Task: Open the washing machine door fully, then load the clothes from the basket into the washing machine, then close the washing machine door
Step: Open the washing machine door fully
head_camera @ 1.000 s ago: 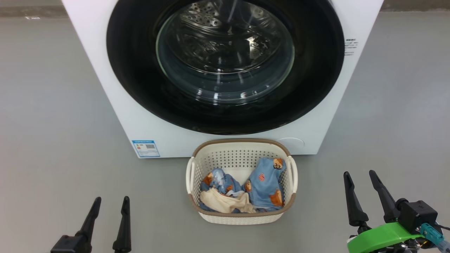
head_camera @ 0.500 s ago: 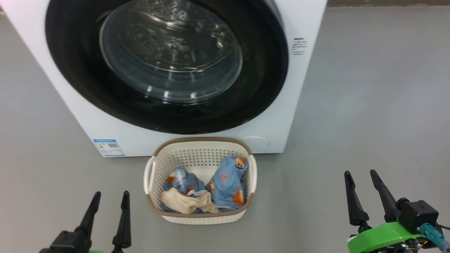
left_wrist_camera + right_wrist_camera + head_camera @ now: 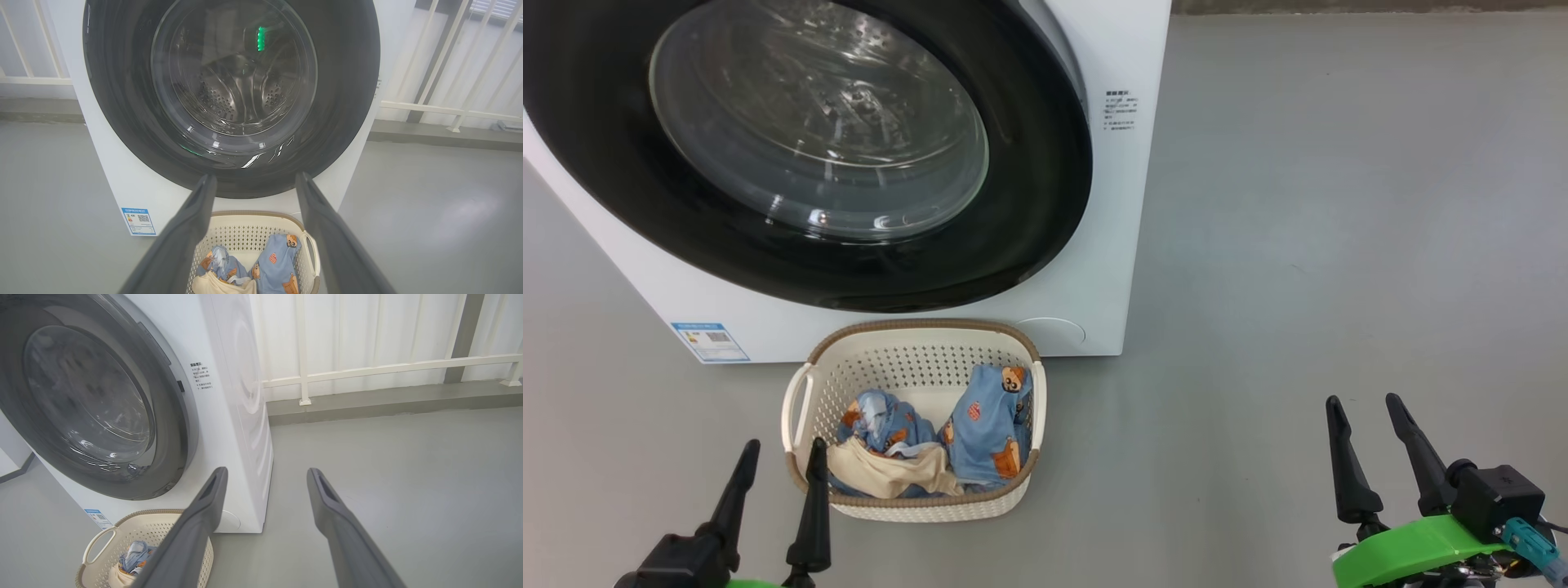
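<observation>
Washer door (image 3: 1029, 204) is slightly ajar on the front of the washing machine (image 3: 1111, 245). The basket (image 3: 915, 510) sits on the floor (image 3: 1298, 245) just in front of the machine's bottom edge, under the door. Clothes (image 3: 984, 425) are inside it, blue bear-print stuff w/ a cream piece at the near side. Left gripper (image 3: 784, 447) is by the basket's near-left corner, fingers spread, nothing in em. Right gripper (image 3: 1362, 400) is spread and empty too, well off to the right.
</observation>
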### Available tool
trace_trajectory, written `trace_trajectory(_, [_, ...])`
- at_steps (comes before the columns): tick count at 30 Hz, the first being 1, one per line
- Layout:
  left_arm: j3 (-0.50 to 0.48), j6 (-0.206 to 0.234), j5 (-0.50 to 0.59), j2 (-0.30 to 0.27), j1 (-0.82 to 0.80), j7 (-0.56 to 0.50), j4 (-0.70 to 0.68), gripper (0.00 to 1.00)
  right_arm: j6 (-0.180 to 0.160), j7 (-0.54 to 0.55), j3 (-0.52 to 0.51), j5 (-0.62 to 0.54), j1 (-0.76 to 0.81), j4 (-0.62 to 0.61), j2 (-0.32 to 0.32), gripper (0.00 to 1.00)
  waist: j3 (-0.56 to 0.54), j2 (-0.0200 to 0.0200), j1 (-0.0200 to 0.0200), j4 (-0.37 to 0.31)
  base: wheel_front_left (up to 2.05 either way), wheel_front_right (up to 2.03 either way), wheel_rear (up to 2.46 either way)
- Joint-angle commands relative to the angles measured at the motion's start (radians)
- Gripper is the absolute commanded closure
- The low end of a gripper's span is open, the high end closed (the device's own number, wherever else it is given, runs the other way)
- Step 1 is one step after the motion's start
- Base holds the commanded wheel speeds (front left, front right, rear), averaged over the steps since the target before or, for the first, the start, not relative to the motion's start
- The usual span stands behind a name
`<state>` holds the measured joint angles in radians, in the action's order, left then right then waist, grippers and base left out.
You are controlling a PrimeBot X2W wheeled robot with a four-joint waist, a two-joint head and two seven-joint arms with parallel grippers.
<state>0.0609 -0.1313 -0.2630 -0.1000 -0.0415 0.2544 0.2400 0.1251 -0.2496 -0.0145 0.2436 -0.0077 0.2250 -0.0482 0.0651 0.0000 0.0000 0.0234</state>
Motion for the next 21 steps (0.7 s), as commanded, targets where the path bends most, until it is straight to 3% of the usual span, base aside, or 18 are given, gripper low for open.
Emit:
trace_trajectory(1, [-0.029,0.001,-0.005,-0.015,-0.032,0.007,-0.024,0.0,0.006,-0.012,0.019,-0.006,-0.036,-0.027,-0.004,0.0,0.002,0.0,0.0,0.002,0.24,0.24,-0.49])
trace_trajectory(9, [-0.02,0.001,-0.012,-0.012,-0.035,0.007,-0.015,0.0,0.006,-0.012,0.031,-0.003,-0.046,-0.02,-0.004,0.0,0.008,0.0,0.0,0.008,0.03,0.03,-0.07])
trace_trajectory(11, [-0.018,0.001,-0.014,-0.01,-0.034,0.007,-0.013,0.0,0.006,-0.012,0.033,0.0,-0.054,-0.015,-0.004,0.56,0.009,0.0,0.0,0.009,0.0,0.0,0.0])
trace_trajectory(15, [-0.017,0.001,-0.015,-0.007,-0.033,0.007,-0.011,0.0,0.006,-0.012,0.03,0.031,-0.084,-0.012,-0.003,1.0,0.014,0.0,0.0,0.009,0.0,0.0,0.0])
trace_trajectory(21, [-0.016,0.001,-0.017,-0.001,-0.036,0.007,-0.01,0.0,0.006,-0.012,0.034,0.119,-0.152,0.0,-0.002,1.0,0.023,0.0,0.0,0.011,0.0,0.0,0.0])
